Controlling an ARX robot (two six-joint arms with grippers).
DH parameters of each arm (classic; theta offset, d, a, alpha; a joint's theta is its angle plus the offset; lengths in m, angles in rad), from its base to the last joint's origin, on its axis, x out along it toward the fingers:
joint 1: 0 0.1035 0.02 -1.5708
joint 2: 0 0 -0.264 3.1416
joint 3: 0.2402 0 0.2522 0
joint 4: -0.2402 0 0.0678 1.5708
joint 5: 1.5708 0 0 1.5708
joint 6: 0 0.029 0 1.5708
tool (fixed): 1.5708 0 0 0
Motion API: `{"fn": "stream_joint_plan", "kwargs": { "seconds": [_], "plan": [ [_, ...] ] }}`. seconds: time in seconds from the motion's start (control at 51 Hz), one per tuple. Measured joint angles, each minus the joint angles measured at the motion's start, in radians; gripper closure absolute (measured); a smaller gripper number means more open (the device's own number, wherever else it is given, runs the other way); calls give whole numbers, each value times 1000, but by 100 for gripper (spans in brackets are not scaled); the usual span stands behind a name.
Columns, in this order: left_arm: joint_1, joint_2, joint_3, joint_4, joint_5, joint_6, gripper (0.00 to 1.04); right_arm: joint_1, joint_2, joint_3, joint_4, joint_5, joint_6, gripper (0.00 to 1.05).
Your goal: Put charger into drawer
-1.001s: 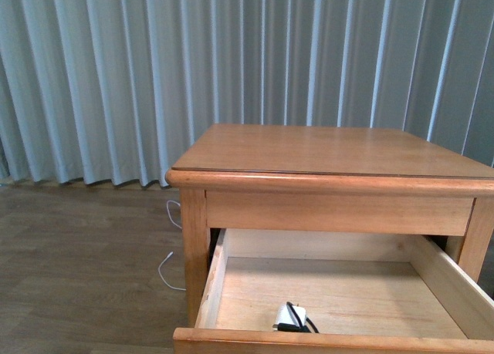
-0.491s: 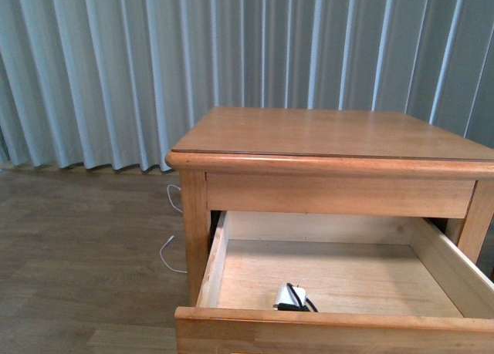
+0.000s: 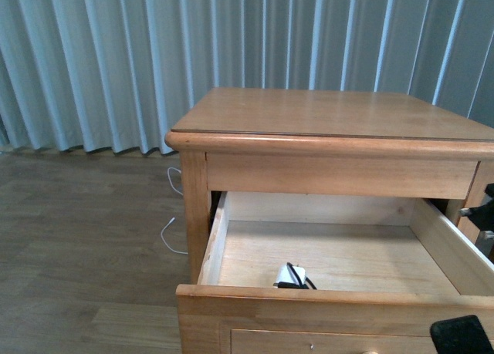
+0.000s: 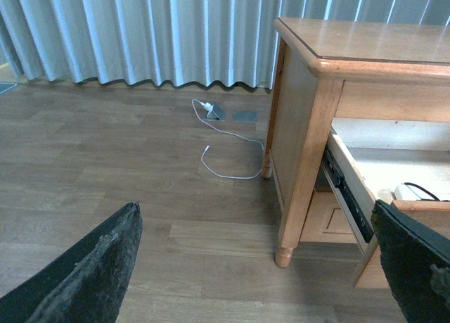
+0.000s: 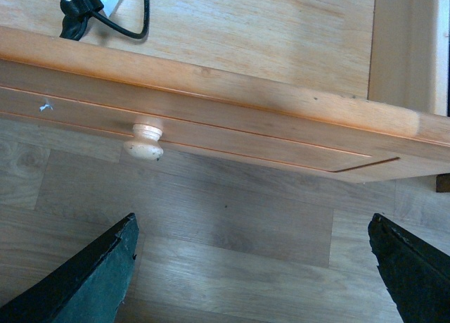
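Since the charger [image 3: 291,277] hasn't moved & sits inside the open drawer [image 3: 309,298] near its front, w/ my left fingers [image 4: 91,267] & right fingers [image 5: 84,274] spread empty, I've backed off, so placement looks done.

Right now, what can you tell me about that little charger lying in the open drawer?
The charger is a small white plug block with a thin black cable bundled against it, one loop sticking out. It lies loose on the pale bare-wood floor of the open drawer, close behind the front wall and left of its middle. Only the drawer floor touches it; nothing else is in contact with it.
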Motion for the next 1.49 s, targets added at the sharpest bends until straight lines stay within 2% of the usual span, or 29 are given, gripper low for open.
{"fn": "stream_joint_plan", "kwargs": {
  "seconds": [0.392, 0.844, 1.256, 1.491],
  "plan": [
    [0, 0, 0, 0, 0, 0, 6, 37, 254, 114, 99, 48, 26, 8],
    [0, 0, 0, 0, 0, 0, 6, -33, 553, 346, 254, 156, -32, 8],
    [0, 0, 0, 0, 0, 0, 6, -88, 772, 629, 315, 218, -56, 8],
    [0, 0, 0, 0, 0, 0, 6, -103, 836, 700, 336, 247, -50, 8]
  ]
}}
